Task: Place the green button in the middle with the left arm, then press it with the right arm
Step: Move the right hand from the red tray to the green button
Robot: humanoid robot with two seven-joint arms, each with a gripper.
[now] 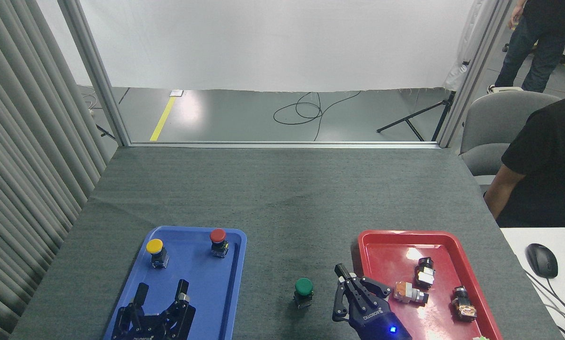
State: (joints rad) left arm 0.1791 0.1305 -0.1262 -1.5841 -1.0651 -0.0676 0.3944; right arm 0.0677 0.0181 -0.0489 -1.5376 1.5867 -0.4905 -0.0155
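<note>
Two trays are flanking the bare grey cloth (282, 198) in the head view, a blue tray (237, 283) on my left and a red tray (386, 250) on my right. The green button (304, 292) is standing upright on the cloth between them, its domed cap up, touching neither tray and held by nothing.

I am seeing the left gripper (162, 295) hovering over the near part of the blue tray, its fingers spread apart and pinching nothing. A yellow button (156, 252) and a red button (218, 242) are sitting upright toward the far end of that tray, well apart from the gripper.

The right gripper (346, 278) is hanging just beside the green button, on its right, over the near left edge of the red tray. Its fingers are drawn close together into a point aimed away from me, with nothing between them, and a blue light is glowing on its body. It is not touching the green cap.

Three small switch parts are lying inside the red tray, right of that gripper. A seated person in a black shirt (546, 160) is showing at the right edge.
</note>
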